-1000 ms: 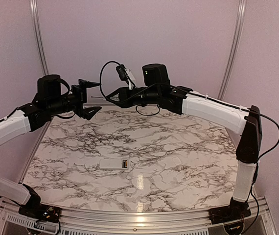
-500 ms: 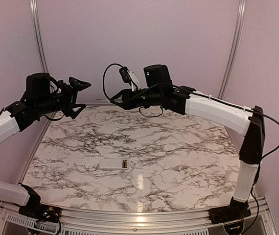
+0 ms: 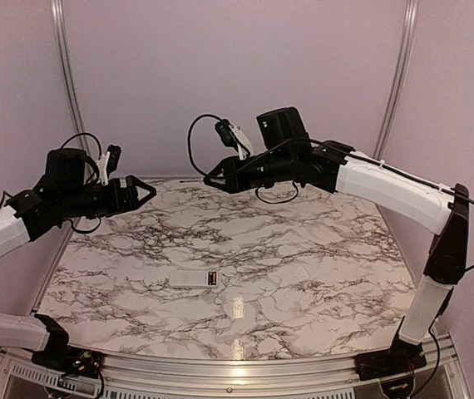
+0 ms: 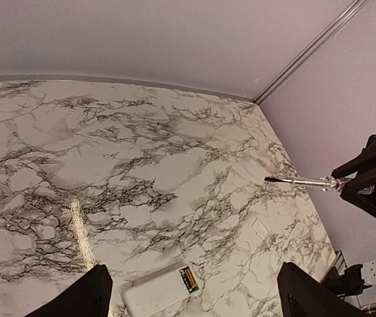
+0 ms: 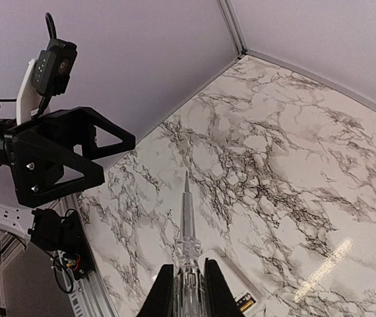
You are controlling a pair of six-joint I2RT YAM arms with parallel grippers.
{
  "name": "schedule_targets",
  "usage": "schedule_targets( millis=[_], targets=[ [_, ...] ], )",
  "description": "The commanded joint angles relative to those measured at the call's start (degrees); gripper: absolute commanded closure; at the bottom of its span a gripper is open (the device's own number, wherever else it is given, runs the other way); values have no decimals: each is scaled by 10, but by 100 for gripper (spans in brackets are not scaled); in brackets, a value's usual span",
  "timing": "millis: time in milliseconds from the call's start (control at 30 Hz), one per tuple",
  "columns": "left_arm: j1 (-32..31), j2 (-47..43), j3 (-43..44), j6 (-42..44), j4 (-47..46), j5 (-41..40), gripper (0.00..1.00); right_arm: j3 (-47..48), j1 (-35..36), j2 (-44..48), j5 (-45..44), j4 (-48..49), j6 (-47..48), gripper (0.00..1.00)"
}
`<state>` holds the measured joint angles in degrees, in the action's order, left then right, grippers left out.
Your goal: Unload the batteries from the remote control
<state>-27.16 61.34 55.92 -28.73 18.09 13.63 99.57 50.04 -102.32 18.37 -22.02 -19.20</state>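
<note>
The left gripper (image 3: 144, 192) stands wide apart and holds nothing. In its wrist view its two dark fingers (image 4: 89, 297) sit at the lower corners of the frame with the tabletop showing between them. The right gripper (image 3: 214, 177) is closed tight on a slim clear pointed tool (image 5: 186, 218), whose tip sticks out past the fingertips towards the left gripper.

The remote control (image 3: 192, 278) lies flat on the marble table (image 3: 320, 249), in the lower centre of the overhead view, well apart from both grippers. The batteries (image 4: 188, 279) sit in its open recess at the right-hand end, showing gold and dark. A small flat white cover plate (image 4: 259, 228) lies on the marble to the right of the remote, apart from it.

The left arm enters from the left edge of the overhead frame. Its forearm rises to the right and carries its gripper above the table's far left part. The right arm stands up at the lower right, bends at the right edge and reaches across to the upper centre. The two grippers face each other in the air with a gap between them.
</note>
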Motion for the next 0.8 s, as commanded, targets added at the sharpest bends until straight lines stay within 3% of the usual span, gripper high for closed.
schedule_targets(
  millis=[0,200,433,767],
  targets=[
    [-4,-22,-56,155,-20,41,10,11,6,22,-10,-93,2,100],
    [-20,-17,-94,349,-36,79,8,-1,6,42,-23,-181,-23,100],
    [-62,76,-62,611,89,117,10,-34,6,59,-51,-246,-51,100],
    [-83,155,-77,715,69,121,10,-49,6,64,-86,-334,-85,100]
  ],
)
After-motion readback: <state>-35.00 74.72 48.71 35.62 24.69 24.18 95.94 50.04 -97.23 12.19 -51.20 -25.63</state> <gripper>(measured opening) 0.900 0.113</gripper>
